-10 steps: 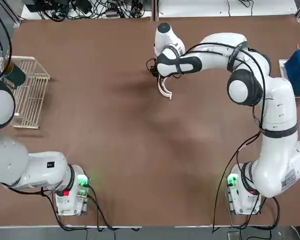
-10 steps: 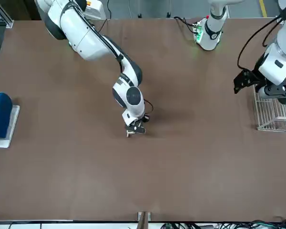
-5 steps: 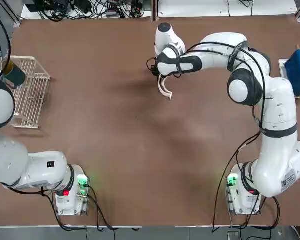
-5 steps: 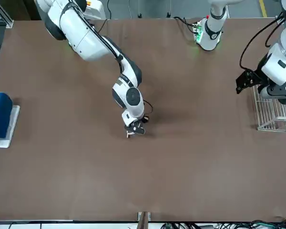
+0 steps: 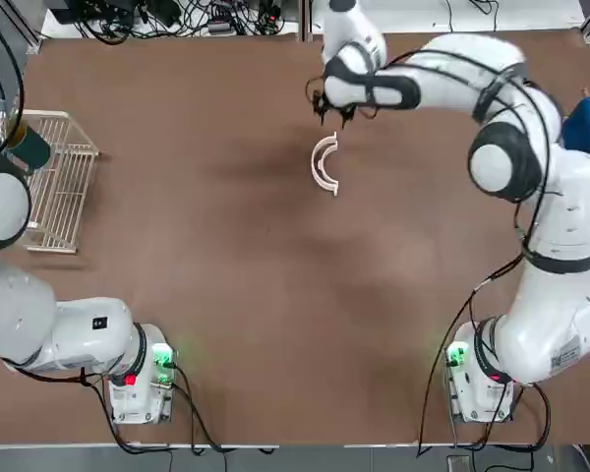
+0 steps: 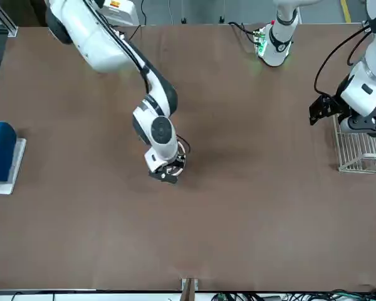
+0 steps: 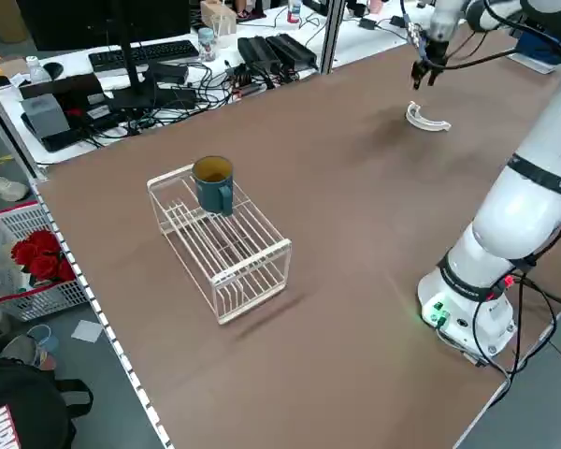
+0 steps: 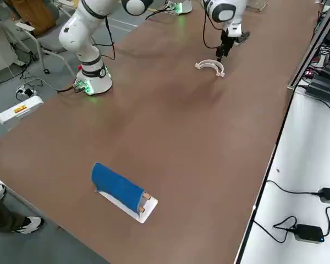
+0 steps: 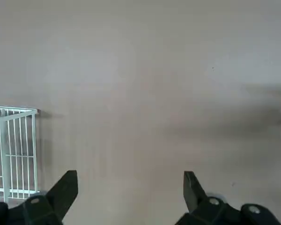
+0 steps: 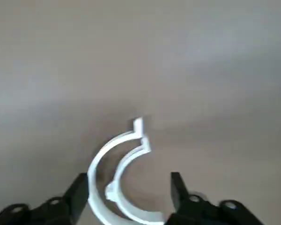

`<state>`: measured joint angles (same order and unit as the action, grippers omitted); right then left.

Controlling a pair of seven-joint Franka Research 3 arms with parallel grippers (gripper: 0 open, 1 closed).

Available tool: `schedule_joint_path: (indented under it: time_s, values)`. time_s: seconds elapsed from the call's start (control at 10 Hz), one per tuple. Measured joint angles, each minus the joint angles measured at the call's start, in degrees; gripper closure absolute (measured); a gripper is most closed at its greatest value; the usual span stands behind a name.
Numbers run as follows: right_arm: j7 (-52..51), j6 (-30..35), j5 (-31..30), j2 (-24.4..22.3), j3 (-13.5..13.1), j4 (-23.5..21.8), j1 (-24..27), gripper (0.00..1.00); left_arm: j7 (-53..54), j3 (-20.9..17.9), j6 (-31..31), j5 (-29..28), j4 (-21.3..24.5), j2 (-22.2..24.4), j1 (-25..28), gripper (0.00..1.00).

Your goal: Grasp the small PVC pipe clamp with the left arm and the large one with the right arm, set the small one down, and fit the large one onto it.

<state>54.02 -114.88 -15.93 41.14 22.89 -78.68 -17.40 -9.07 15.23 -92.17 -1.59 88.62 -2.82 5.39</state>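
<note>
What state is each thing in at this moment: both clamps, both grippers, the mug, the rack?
large one: lying flat on the table, released, arc around the small clamp.
small PVC pipe clamp: flat on the table, nested inside the large one.
right gripper: open, empty, above the clamps.
left gripper: open, empty, near the rack.
teal mug: upright on top of the rack.
wire rack: standing on the table.

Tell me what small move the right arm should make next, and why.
Probably keep lifting clear and retreat. The right gripper is open above the table, holding nothing, and the large one lies nested around the small PVC pipe clamp, so the fit looks done. The left gripper is parked by the wire rack.
</note>
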Motion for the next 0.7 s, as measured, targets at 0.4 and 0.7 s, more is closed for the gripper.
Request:
schedule_joint_path:
  time_s: [0.4, 0.7]
  values:
    - [-20.23, 3.65, 7.43, -17.02, 2.98, -10.16, 17.83, 0.0, 0.05, -0.11, -0.01, 0.09, -0.16, 0.0, 0.2, 0.0]
    - [-37.49, 11.81, 13.88, -28.74, -10.37, -12.7, 18.03, 0.0, 0.3, -0.23, -0.02, 0.1, -0.51, 0.0, 0.25, 0.0]
